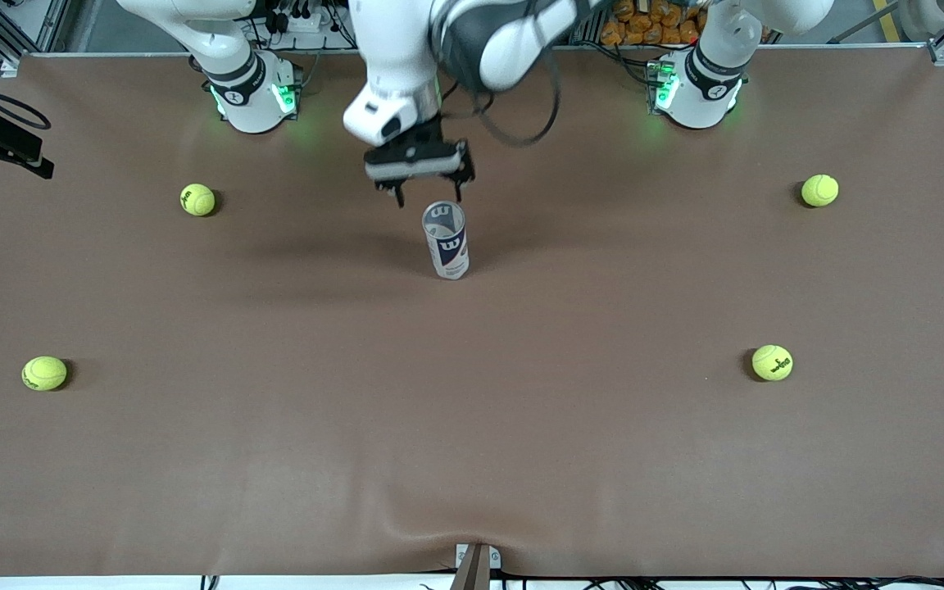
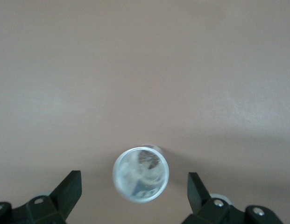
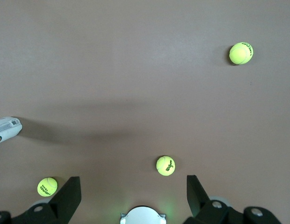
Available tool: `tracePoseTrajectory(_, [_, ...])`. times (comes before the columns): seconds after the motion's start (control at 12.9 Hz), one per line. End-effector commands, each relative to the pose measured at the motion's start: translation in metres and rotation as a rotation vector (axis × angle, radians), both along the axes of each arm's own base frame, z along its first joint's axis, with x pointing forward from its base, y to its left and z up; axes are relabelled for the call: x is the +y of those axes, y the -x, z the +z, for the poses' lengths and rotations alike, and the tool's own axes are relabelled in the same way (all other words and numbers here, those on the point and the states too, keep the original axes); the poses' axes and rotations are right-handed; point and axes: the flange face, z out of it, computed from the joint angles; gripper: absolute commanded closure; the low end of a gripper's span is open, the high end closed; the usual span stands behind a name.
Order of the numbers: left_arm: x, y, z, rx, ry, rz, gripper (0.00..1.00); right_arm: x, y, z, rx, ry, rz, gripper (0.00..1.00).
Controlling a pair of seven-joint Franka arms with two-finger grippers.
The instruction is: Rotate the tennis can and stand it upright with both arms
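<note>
A: Status on the can?

B: The slim clear tennis can with the white and navy-blue label (image 1: 446,240) stands upright on the brown tabletop (image 1: 472,426), about mid-width, closer to the arm bases than to the front camera's edge. Open end faces up; the left wrist view looks straight down into its rim (image 2: 140,174).

A: Left gripper?

B: The left arm's black two-finger gripper (image 1: 426,190) hangs in the air just above the can's top, slightly toward the bases. Its fingers (image 2: 70,191) are spread wide, one either side of the rim, neither touching the can.

A: Right gripper?

B: Visible at the left edge of the front view; that arm's base and lower links also show. In its wrist view the right gripper (image 3: 133,198) sits high over the tabletop with fingers (image 3: 69,196) apart, holding nothing. The can's base (image 3: 7,129) is at the edge of that picture.

A: Anything else on the tabletop?

B: Five yellow-green tennis balls, well apart from the can: two toward the right arm's end (image 1: 197,199) (image 1: 44,373), two toward the left arm's end (image 1: 819,190) (image 1: 772,362), one between the can and the right arm's base.
</note>
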Motion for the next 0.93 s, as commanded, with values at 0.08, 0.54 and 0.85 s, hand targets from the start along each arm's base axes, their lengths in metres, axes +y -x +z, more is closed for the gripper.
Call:
tracePoseTrajectory(0.08, [0.058, 0.010, 0.094, -0.015, -0.016, 0.007, 0.00, 0.000, 0.005, 0.007, -0.005, -0.008, -0.010, 0.00])
tracePoseTrajectory(0.54, [0.217, -0.033, 0.212, 0.036, -0.043, -0.030, 0.00, 0.000, 0.005, 0.007, -0.005, -0.008, -0.012, 0.00])
tracePoseTrajectory(0.85, [0.349, -0.099, 0.235, 0.094, -0.078, -0.116, 0.00, 0.000, 0.005, 0.007, -0.005, -0.008, -0.012, 0.00])
